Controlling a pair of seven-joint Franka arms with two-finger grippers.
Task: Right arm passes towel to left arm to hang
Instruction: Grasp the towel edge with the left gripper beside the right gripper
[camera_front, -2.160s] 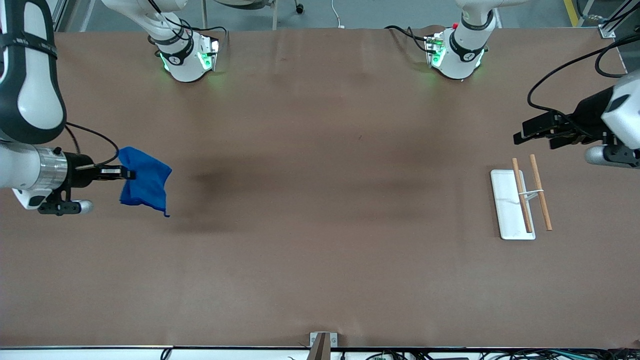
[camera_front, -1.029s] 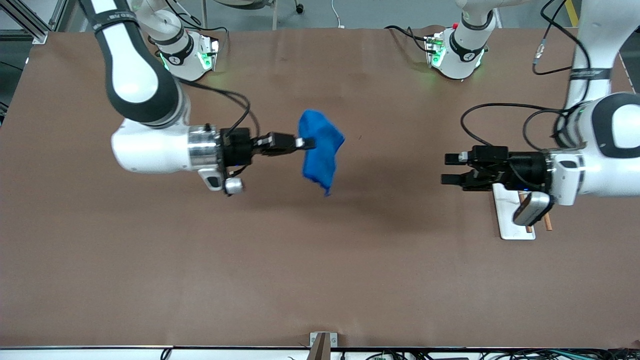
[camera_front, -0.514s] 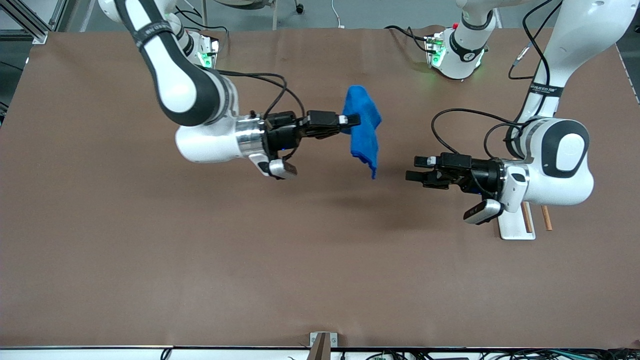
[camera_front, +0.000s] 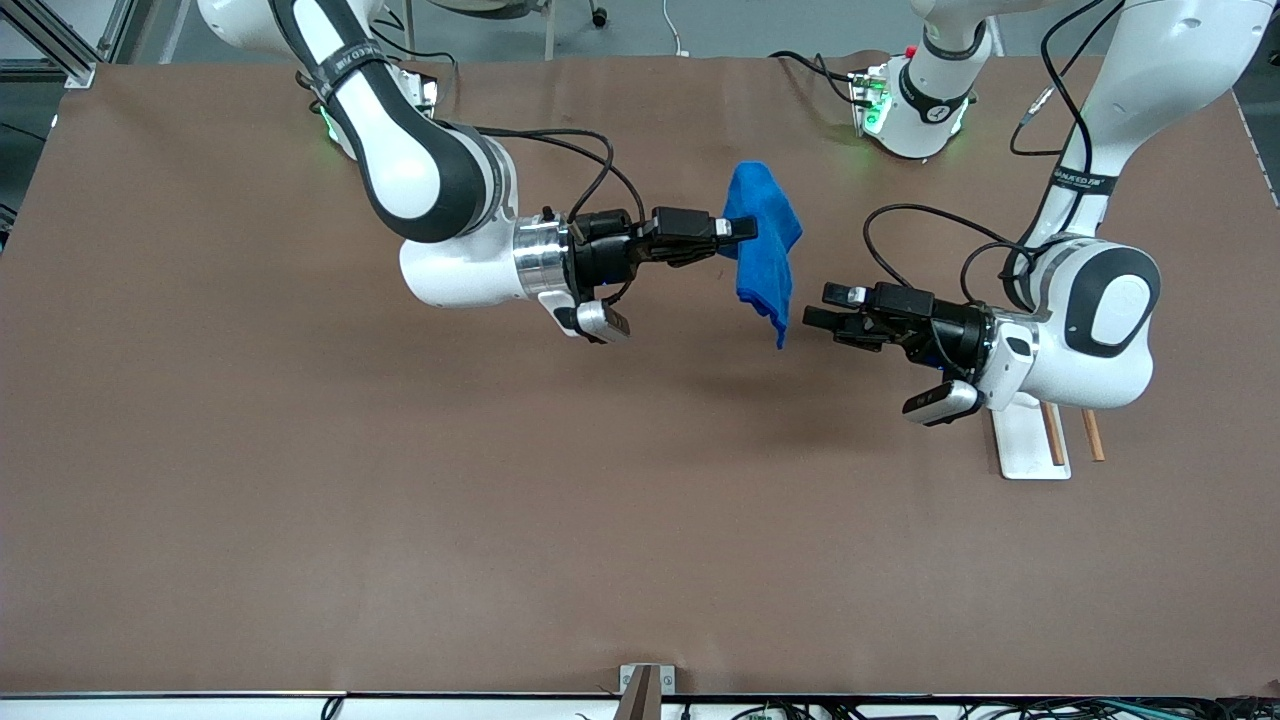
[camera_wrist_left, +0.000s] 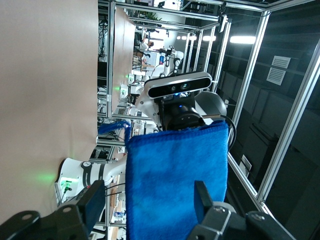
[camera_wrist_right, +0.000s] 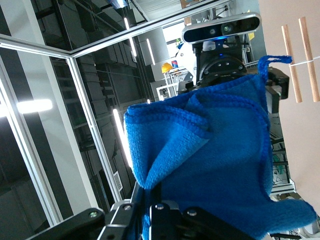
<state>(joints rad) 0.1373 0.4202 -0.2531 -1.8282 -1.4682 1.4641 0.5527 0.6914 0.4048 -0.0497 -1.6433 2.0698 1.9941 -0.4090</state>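
The blue towel (camera_front: 765, 250) hangs in the air over the middle of the table, pinched by its upper edge in my right gripper (camera_front: 745, 231), which is shut on it. In the right wrist view the towel (camera_wrist_right: 210, 160) fills the space ahead of the shut gripper (camera_wrist_right: 155, 195), its corner loop (camera_wrist_right: 274, 60) sticking up. My left gripper (camera_front: 815, 306) is open and level with the towel's lower part, a short gap from it. In the left wrist view the towel (camera_wrist_left: 175, 170) hangs ahead of the open fingers (camera_wrist_left: 201, 196).
A towel rack with a white base (camera_front: 1020, 445) and two wooden rods (camera_front: 1092, 436) stands toward the left arm's end of the table, partly hidden by the left arm; the rods also show in the right wrist view (camera_wrist_right: 300, 55). A small bracket (camera_front: 640, 685) sits at the table's near edge.
My right arm carried the towel from its end of the table to the middle. My left arm swung in from the rack's end, its open gripper now close to the towel.
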